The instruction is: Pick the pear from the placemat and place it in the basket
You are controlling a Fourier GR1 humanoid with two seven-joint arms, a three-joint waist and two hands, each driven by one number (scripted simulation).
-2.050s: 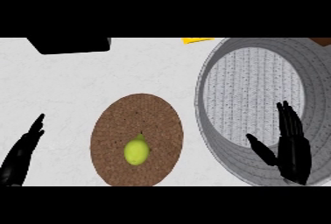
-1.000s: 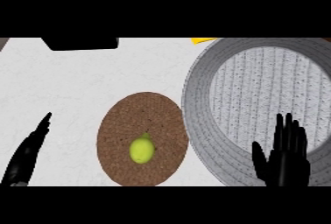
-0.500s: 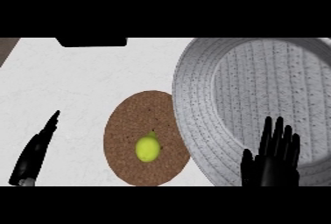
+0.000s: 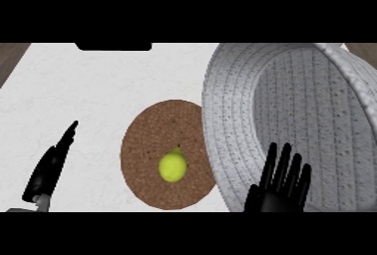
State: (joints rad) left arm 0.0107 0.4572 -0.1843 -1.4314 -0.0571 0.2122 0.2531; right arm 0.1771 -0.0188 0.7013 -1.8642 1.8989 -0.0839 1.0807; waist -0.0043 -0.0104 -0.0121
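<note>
Where pear point(image 4: 172, 167) sits, round speckled placemat point(image 4: 157, 125), woven basket point(image 4: 230, 114)

A white, faintly mottled counter point(image 4: 95, 89) filled most of the frame under flat, even light. Beyond it, 1 brown wood-grained strip point(image 4: 11, 57) showed in the upper left corner and a second brown strip point(image 4: 362, 50) in the upper right. A black block point(image 4: 114, 46) sat at the top edge, left of centre.
</note>
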